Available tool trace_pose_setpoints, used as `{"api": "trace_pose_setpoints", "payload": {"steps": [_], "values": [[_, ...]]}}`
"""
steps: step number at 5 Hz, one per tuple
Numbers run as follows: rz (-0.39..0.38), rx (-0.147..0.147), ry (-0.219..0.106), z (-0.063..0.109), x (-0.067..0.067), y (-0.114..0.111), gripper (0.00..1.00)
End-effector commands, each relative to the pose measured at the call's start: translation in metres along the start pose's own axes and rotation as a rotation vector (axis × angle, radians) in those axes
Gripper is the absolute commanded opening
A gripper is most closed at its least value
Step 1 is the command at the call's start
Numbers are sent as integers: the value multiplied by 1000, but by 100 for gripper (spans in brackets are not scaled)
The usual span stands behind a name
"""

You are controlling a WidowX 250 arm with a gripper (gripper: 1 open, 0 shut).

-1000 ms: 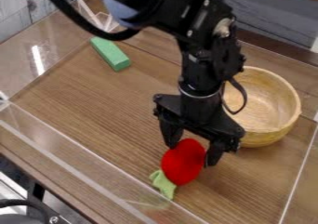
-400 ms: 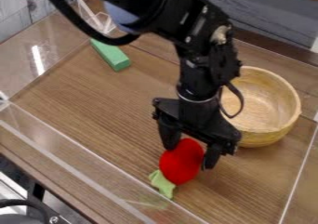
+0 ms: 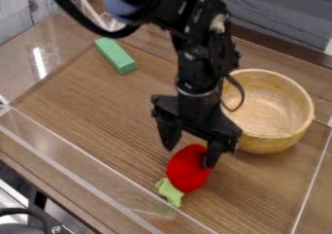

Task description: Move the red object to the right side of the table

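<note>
Red toy (image 3: 189, 168): bright red oval, pale green leafy stub at its lower left end, pointing to seven o'clock; lying on the table at about five o'clock, near the clear wall that edges the front.
Pincer (image 3: 201, 146): black, come in from twelve o'clock, pointing down over the toy's upper end; fingers spread wide, grip not closed; whether a finger touches the toy, I cannot tell.
Table (image 3: 91, 117): brown wood grain, running out around the toy on all sides.
Bowl (image 3: 274, 110): pale wood, round, larger than the toy, at three o'clock, just beside the pincer.
Block (image 3: 116, 55): plain green, rectangular, lying tilted at eleven o'clock, well apart from the toy.
Clear wall (image 3: 97, 183): low, see-through, slanting from nine o'clock down to six.
Cable (image 3: 81, 16): black, looping at eleven o'clock beside the arm.
</note>
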State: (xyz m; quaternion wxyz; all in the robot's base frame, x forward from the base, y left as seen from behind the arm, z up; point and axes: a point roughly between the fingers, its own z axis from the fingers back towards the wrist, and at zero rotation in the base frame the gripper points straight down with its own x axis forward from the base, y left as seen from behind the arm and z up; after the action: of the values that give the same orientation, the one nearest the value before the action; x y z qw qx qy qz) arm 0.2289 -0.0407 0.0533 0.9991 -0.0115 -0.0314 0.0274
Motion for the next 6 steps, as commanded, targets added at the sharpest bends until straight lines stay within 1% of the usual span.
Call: {"api": "trace_pose_setpoints", "payload": {"steps": [1,3,4,5,6], "values": [[-28,-8,-27,8,14,2,100],[-31,-6,-17,-9,17,-9,100],[-62,-12,-16,-18,16,-10,0],[-94,-11,-35,-1,12,-29,0],[-102,-12,-58,17,8,-52,0]]}}
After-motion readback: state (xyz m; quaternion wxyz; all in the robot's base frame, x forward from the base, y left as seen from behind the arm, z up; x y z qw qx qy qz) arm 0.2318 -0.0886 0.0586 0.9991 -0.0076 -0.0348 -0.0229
